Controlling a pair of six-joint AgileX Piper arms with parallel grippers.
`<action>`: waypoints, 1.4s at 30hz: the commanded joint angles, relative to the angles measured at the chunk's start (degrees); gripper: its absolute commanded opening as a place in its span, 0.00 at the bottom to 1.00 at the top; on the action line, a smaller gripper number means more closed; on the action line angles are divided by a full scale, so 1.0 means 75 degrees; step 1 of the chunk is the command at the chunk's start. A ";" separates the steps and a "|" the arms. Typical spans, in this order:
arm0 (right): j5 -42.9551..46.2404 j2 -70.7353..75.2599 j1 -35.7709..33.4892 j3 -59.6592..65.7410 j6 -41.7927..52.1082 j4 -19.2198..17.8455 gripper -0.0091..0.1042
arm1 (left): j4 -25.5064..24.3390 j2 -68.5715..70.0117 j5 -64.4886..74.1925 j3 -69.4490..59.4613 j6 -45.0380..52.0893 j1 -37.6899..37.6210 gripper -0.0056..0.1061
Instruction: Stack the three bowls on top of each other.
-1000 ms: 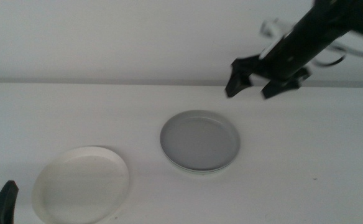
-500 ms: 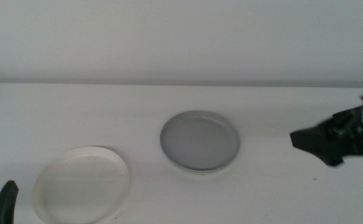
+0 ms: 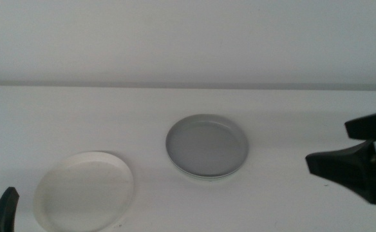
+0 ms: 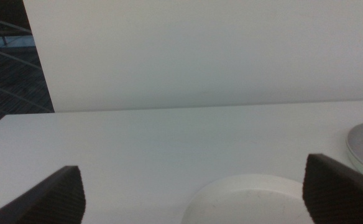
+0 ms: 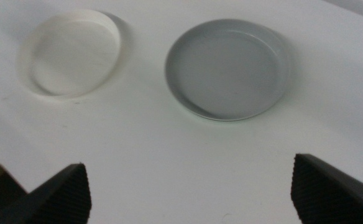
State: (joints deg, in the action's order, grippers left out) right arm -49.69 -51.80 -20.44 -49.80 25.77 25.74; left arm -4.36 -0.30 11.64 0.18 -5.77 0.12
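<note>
**Ana:** Middle view shows the grey bowl (image 3: 207, 146) near the desk's centre, a thin pale mint rim under its near edge, so the green bowl (image 3: 208, 176) seems to lie beneath it. The white bowl (image 3: 84, 191) sits apart, toward the near left corner.

**Ben:** Both end effectors are spread and carry nothing. The right end effector (image 3: 362, 154) hangs by the right edge; the left end effector (image 4: 194, 193) waits at the near left corner, just beside the white bowl.

**Ana:** The white bowl probably goes next. The left one should pinch its low rim, lift it level, and centre it over the grey.

**Ben:** Right wrist view shows both dishes whole from above; left wrist view catches only their edges.
</note>
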 commanded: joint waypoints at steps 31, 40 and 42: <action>-0.3268 0.0079 -0.0742 -0.2935 -0.2741 -0.3432 0.84 | 0.0044 0.0321 -0.0088 -0.0310 -0.0038 0.0008 0.89; -0.3420 0.0079 -0.1003 -0.2990 -0.2803 -0.3609 0.84 | 0.0044 0.0321 -0.0088 -0.0310 -0.0038 0.0008 0.89; -0.3493 0.0079 -0.1003 -0.2990 -0.2872 -0.3600 0.84 | 0.0044 0.0321 -0.0088 -0.0310 -0.0038 0.0008 0.89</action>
State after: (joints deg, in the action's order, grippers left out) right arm -69.82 -51.22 -27.91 -71.92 4.63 -0.58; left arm -4.36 -0.30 11.64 0.18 -5.77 0.12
